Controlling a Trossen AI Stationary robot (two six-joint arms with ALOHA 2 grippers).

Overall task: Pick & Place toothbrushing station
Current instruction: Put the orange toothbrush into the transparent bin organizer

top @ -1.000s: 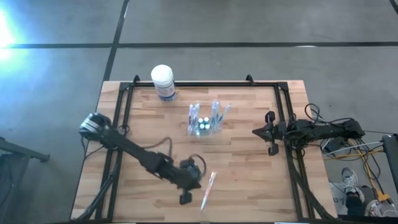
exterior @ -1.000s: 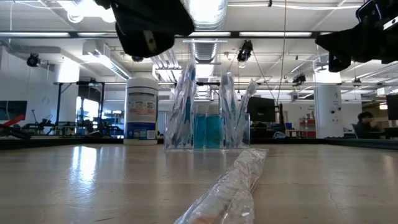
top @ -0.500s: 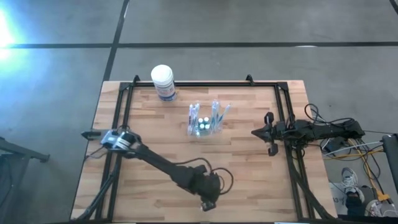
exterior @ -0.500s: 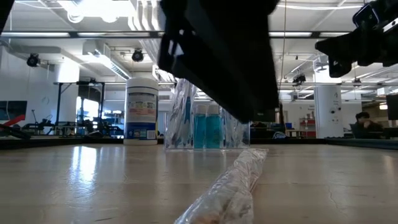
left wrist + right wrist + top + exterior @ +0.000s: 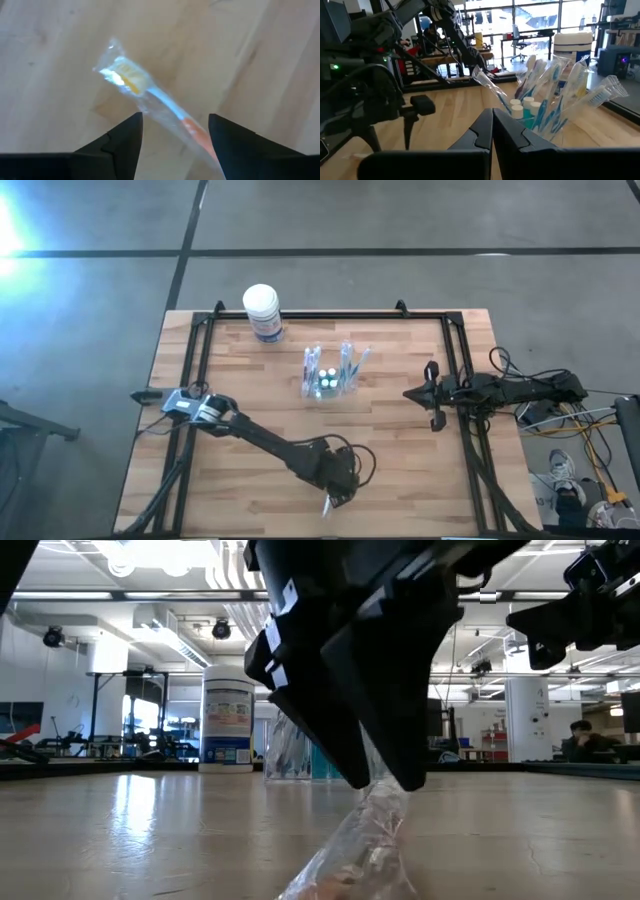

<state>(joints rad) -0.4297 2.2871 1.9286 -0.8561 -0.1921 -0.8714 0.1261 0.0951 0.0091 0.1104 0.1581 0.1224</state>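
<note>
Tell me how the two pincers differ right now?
The left pincer is open, its fingers straddling a wrapped toothbrush lying near the table's front edge; the right pincer is shut and holds nothing. The left arm reaches far across the table; the right one waits near the right edge, beside the holder. Both have dark fingers.

Open-plan robotics lab, ceiling strip lights (image 5: 90, 595), desks with monitors (image 5: 630, 710), concrete floor (image 5: 400, 220)
</note>
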